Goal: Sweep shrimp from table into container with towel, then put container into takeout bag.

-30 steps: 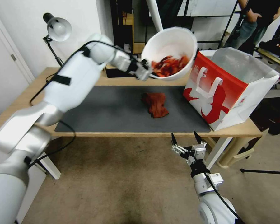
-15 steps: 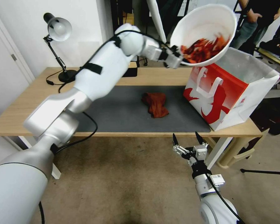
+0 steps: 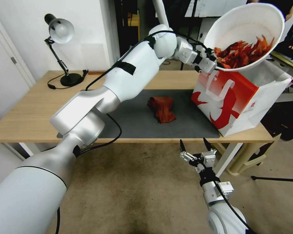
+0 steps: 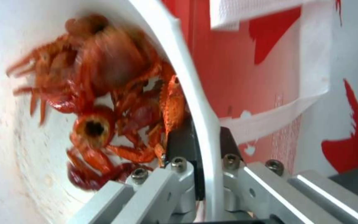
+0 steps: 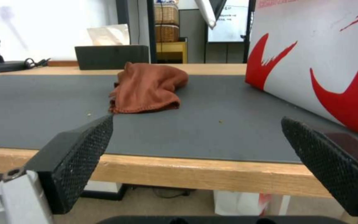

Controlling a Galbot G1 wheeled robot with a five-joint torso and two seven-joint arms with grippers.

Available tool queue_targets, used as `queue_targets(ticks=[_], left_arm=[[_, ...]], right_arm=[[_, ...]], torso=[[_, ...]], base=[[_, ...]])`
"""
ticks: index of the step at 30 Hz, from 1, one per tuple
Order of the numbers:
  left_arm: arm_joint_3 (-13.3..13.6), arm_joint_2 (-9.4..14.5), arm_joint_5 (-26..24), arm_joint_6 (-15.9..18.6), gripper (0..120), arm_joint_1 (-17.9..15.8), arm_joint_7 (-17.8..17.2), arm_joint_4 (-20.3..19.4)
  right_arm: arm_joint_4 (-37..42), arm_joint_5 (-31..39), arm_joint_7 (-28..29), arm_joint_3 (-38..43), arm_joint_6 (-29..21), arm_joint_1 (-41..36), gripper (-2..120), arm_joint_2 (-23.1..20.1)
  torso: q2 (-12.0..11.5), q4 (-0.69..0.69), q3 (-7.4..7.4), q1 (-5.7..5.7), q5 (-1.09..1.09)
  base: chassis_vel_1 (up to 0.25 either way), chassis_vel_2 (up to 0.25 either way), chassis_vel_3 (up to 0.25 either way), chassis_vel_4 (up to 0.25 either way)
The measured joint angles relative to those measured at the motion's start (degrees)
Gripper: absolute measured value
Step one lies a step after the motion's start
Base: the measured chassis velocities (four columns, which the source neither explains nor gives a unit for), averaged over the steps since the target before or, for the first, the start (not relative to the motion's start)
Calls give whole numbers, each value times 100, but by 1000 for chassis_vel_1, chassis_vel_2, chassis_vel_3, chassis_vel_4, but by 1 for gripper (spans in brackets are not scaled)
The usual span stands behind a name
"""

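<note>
My left gripper (image 3: 209, 65) is shut on the rim of the white container (image 3: 247, 22) and holds it tilted in the air over the mouth of the red-and-white takeout bag (image 3: 237, 100). The shrimp (image 3: 242, 53) lie heaped in the low side of the container. In the left wrist view the black fingers (image 4: 179, 140) pinch the container's rim (image 4: 187, 77), with the shrimp (image 4: 104, 93) inside and the takeout bag (image 4: 245, 77) behind. The rust-brown towel (image 3: 162, 109) lies crumpled on the table (image 3: 29, 113). My right gripper (image 3: 194, 144) is held open in front of the table's front edge.
A dark grey mat (image 3: 136, 123) covers the middle of the table. A desk lamp (image 3: 60, 31) stands at the back left with its cable trailing. In the right wrist view a black tissue box (image 5: 110, 56) sits behind the towel (image 5: 148, 87), and the takeout bag (image 5: 320, 62) stands to one side.
My left arm has carried the container up and to the right, from above the table's back middle to over the bag's mouth. The right gripper and towel have stayed put.
</note>
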Motion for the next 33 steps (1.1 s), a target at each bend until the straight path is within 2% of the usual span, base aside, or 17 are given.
queue_targets(ticks=[11, 16, 24, 33], left_arm=[[-19, 15, 50, -44, 0, -138, -77, 205], [-143, 26, 125, -73, 0, -245, -100, 387], [157, 28, -54, 0, 0, -332, -171, 328], [495, 31, -350, 96, 0, -274, -253, 60]], right_arm=[[-64, 7, -25, -10, 28, 15, 100, -3], [-74, 7, -26, -27, 21, 26, 100, -1], [-68, 5, -37, -22, 12, -8, 100, -1], [-68, 4, -43, -20, 8, 5, 100, -5]], torso=[[0, -3, 0, 0, 0], [0, -1, 0, -1, 0], [0, -4, -1, 0, 2], [0, -3, -1, -1, 2]], base=[[0, 0, 0, 0], [0, 0, 0, 0], [0, 0, 0, 0], [0, 0, 0, 0]])
